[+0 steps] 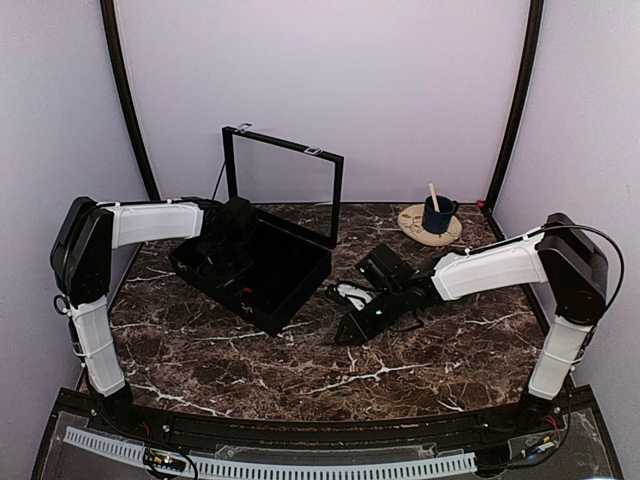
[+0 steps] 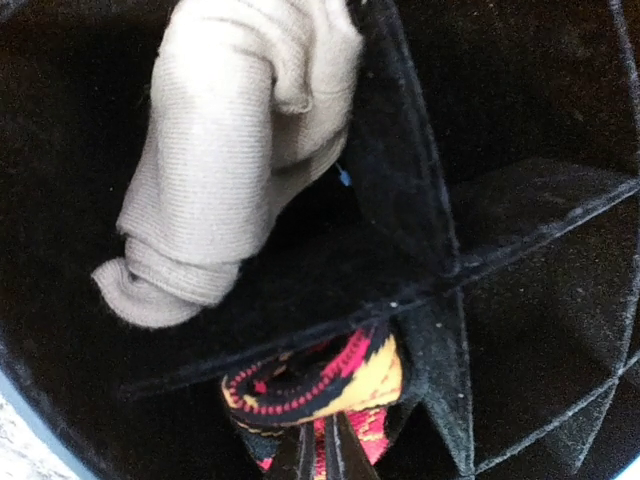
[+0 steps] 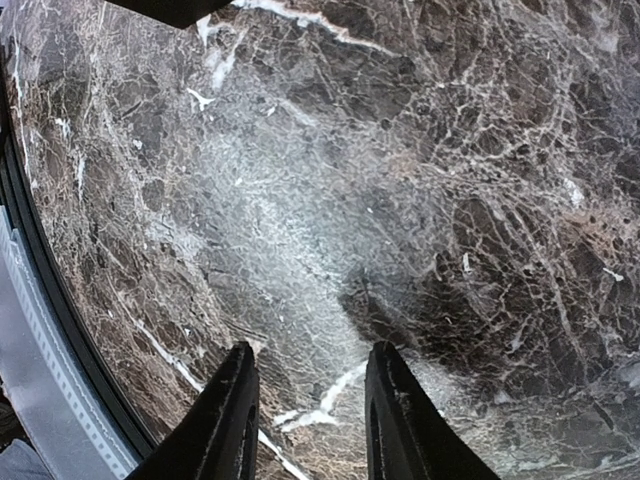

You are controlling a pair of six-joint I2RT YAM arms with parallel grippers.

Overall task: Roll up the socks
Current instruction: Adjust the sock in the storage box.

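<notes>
Where left arm reaches into black box (image 1: 300, 290), left gripper (image 2: 318, 455) stands with fingers drawn close, pinching socks (image 2: 335, 385) (black roll, red and yellow pattern) inside one compartment. Beige fabric bundle (image 2: 230, 150) lies in adjoining compartment, across divider (image 2: 300, 300). Right gripper (image 3: 305, 420) spread, nothing between fingers, held over marble table (image 3: 350, 180), well apart from box.

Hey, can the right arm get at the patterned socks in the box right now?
Probably not: the socks sit in a box compartment with the left gripper closed on them; the right gripper hangs open over the table outside.
</notes>
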